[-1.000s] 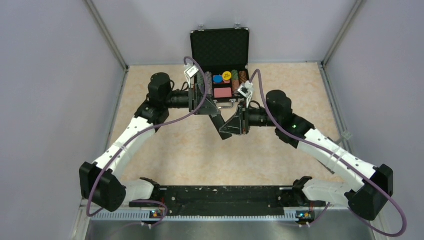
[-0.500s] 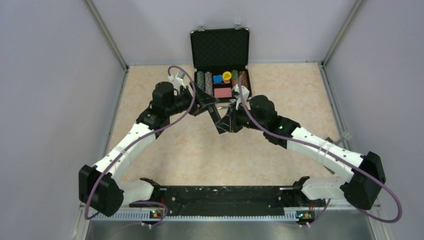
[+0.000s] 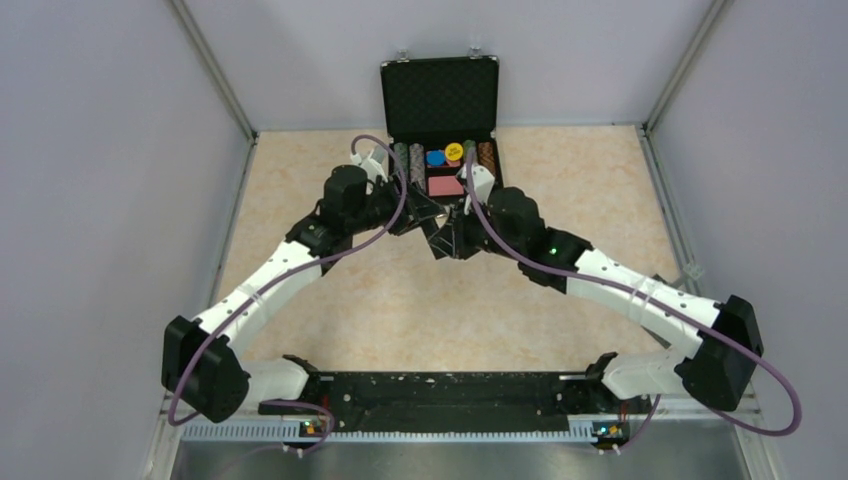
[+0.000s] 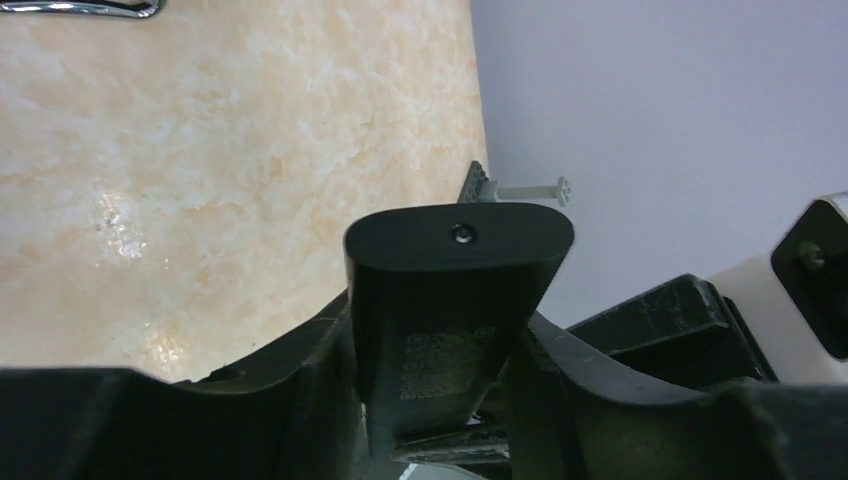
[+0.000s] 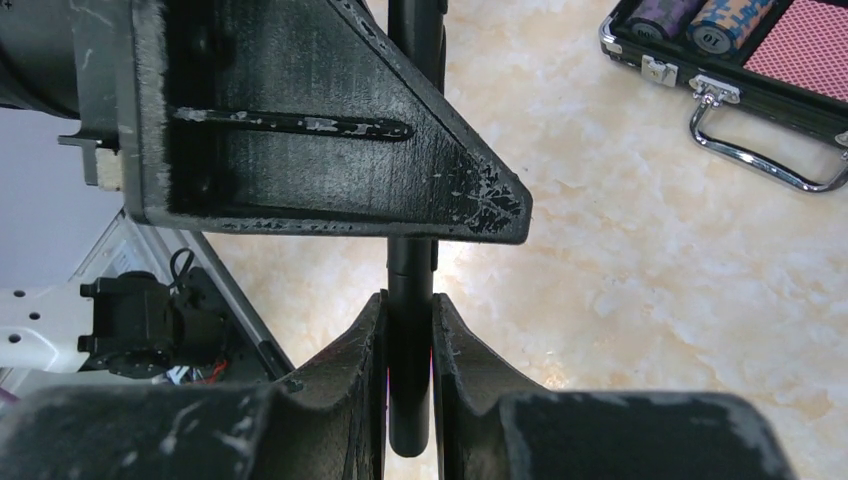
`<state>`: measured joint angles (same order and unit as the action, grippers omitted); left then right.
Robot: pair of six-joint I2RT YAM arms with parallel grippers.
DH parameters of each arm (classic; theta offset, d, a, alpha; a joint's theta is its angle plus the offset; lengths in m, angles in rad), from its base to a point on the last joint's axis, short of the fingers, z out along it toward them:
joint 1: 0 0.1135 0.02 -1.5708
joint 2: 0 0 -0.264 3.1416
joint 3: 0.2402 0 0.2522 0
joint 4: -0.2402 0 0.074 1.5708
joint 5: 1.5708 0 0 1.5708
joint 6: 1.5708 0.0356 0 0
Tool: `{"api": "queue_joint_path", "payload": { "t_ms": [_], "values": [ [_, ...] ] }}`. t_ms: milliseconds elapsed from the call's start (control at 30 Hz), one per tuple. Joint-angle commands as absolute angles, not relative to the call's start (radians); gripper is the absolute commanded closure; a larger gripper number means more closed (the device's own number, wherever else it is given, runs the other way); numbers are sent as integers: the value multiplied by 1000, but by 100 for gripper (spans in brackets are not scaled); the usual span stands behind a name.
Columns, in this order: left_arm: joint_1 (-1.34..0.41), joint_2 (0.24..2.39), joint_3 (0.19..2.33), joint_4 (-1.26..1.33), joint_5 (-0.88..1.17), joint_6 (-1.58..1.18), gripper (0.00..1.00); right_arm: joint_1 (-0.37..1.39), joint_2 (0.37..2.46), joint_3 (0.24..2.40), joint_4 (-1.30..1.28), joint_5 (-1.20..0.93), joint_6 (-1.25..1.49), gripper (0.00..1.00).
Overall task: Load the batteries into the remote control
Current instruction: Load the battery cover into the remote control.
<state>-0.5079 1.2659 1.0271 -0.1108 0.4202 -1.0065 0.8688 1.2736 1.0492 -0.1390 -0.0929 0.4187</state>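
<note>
Top external | case (image 3: 440,95) holds chips (image 3: 453,152) | left end effector (image 4: 432,345), right end effector (image 5: 409,325) clamp remote control (image 4: 458,245)

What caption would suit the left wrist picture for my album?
Left gripper clasps the black remote control, marbled table behind.

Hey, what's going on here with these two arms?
Both arms hold the remote control between them over the table, just in front of the open chip case. The left tool is closed on it near one end, and the right tool clamps it edge-on. No batteries are in view.
</note>
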Motion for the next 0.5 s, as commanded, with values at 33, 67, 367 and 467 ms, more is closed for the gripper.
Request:
{"api": "queue_joint_path", "payload": {
  "t_ms": [33, 67, 367, 467],
  "values": [
    [-516, 1244, 1081, -121, 364, -941, 67, 881, 1293, 1118, -146, -64, 415, 87],
    [-517, 1244, 1081, -125, 367, -939, 72, 881, 1293, 1120, -147, -68, 421, 85],
    [-517, 1252, 1112, -146, 481, -905, 100, 881, 1291, 1189, -223, -169, 481, 38],
    [-516, 1226, 1120, -151, 499, -875, 100, 879, 1261, 1202, -244, -195, 504, 13]
  ]
}}
